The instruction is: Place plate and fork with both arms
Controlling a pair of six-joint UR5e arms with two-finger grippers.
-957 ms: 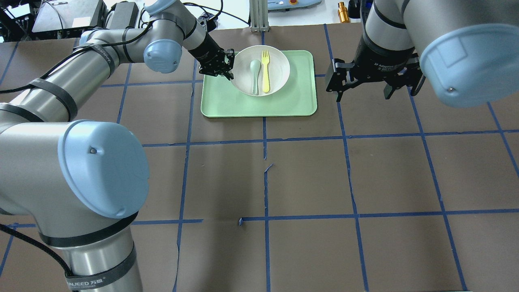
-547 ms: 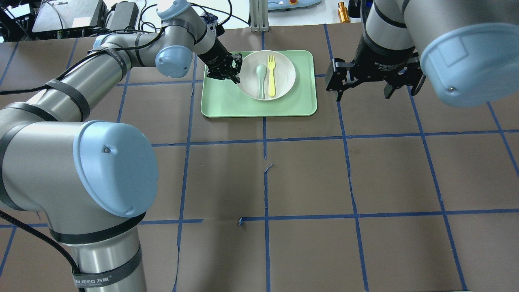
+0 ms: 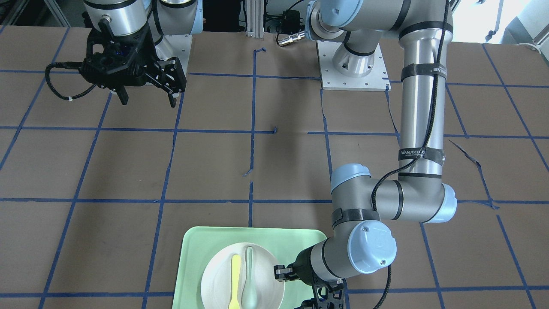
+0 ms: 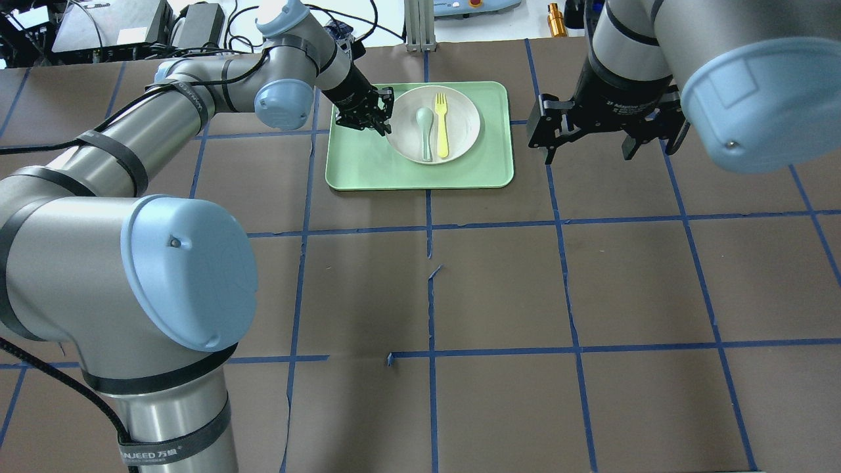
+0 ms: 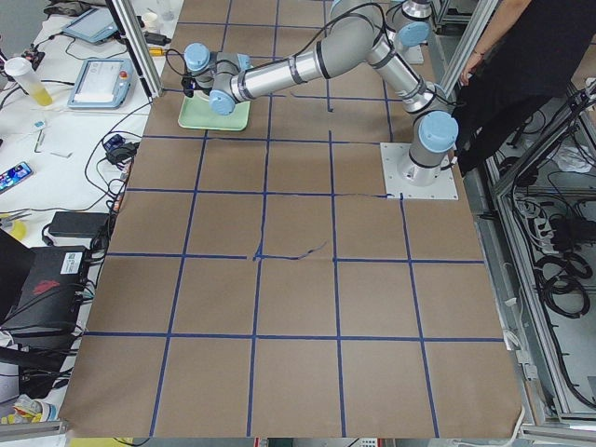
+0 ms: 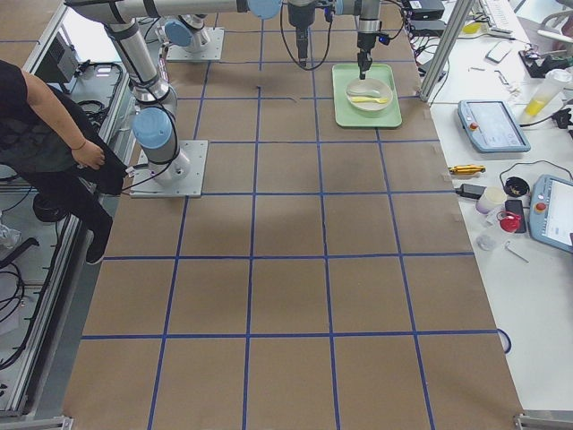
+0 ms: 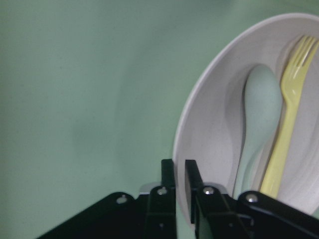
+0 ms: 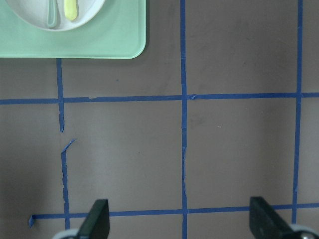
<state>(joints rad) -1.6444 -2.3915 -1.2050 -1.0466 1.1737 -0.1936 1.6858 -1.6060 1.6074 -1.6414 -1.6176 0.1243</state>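
Brown paper ruled into squares by blue tape (image 4: 499, 221) covers the table (image 4: 499, 282). Benches (image 6: 528, 206) with cables and a teach pendant (image 6: 488, 125) run along its far side, and an operator in black (image 6: 45, 134) stands by the robot's bases.

The plate (image 4: 465, 125) lies on the pale green tray (image 4: 486, 167) at the side of the table farthest from the robot. The yellow fork (image 4: 441, 125) lies in the plate with its tines pointing away from the robot. A grey-green spoon (image 4: 425, 128) lies just beside it and parallel, on the left arm's side.

The left wrist camera shows the left gripper most closely. There the left gripper (image 7: 180, 177) has its two black fingers (image 7: 168, 174) almost together, opening around the plate's rim on the edge nearest the spoon. The overhead view shows no more than the black gripper meeting that edge. The right wrist camera shows the right gripper (image 8: 182, 221) spread wide with nothing between its fingers. Bare paper lies below it, and a corner of the tray sits at the picture's upper left.

The left arm (image 4: 131, 144) reaches long and low across the table, its wrist angled down to the plate. The right arm (image 4: 631, 52) holds its gripper above the table beside the tray's right edge, apart from it, with the fingers pointing down.
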